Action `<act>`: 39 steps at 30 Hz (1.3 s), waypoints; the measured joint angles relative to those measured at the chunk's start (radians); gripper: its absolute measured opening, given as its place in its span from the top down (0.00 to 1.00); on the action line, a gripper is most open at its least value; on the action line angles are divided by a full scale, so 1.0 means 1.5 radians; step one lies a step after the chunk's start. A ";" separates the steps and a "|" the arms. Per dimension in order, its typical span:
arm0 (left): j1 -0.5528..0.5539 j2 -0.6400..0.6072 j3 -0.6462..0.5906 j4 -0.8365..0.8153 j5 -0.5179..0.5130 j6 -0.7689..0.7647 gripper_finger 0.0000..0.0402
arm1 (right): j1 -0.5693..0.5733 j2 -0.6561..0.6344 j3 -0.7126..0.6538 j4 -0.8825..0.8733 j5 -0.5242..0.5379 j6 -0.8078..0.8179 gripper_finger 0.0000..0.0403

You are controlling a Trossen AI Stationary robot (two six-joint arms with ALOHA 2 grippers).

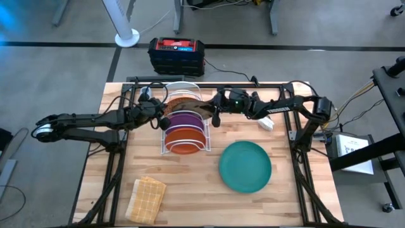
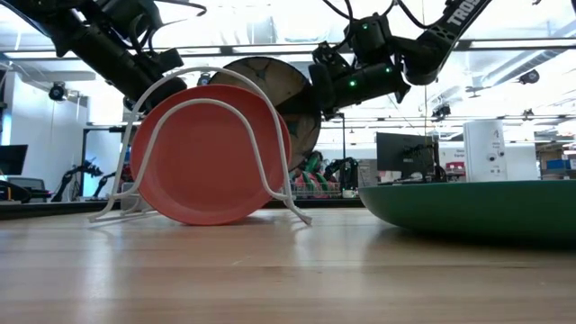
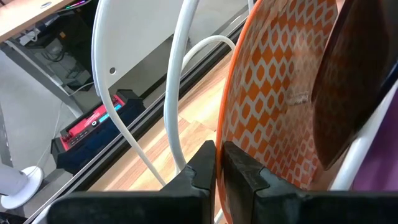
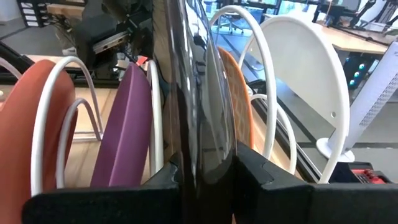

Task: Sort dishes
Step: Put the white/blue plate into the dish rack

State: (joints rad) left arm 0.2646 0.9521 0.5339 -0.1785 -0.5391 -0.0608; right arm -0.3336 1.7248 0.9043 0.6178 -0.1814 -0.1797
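A white wire rack (image 1: 166, 140) stands at the table's middle. A plain orange plate (image 2: 207, 153) and a purple plate (image 4: 127, 124) stand on edge in its near slots. Behind them stand a dark, glossy glass plate (image 4: 196, 93) and an orange-patterned plate (image 3: 273, 106). My left gripper (image 3: 219, 171) reaches in from the table's left and is shut on the patterned plate. My right gripper (image 4: 205, 174) reaches in from the right and is shut on the glass plate. A larger teal-green plate (image 1: 245, 166) lies flat on the table, right of the rack. My left gripper pinches the orange-patterned plate's rim (image 3: 219, 146) between its two fingers, on the plate's left side. The fingers come slanting down from the table's left. The plate stands on edge between the rack's wires; its lower edge is hidden. My right gripper pinches the glass plate's rim (image 4: 202, 158) between its two fingers, one on each face, on the plate's right side. The fingers come about level from the table's right. The plate stands on edge between the purple and patterned plates; its lower edge is hidden.
A white round plate (image 4: 305, 81) stands in the rack's far slot. A tan woven cloth (image 1: 147, 197) lies near the table's front left. A small white box (image 1: 266, 122) lies right of the rack. Bare wood shows along the front edge.
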 joint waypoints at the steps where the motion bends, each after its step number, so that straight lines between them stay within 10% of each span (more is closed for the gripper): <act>1: 0.000 0.000 0.000 0.000 0.000 0.000 0.97 | 0.000 0.000 0.000 0.001 0.001 0.005 0.89; 39: -0.001 0.023 0.001 0.014 -0.019 0.002 0.97 | 0.007 0.074 0.040 -0.011 0.021 0.068 0.89</act>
State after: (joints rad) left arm 0.2638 0.9859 0.5350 -0.1574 -0.5677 -0.0572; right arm -0.3225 1.8359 0.9638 0.6018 -0.1506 -0.0784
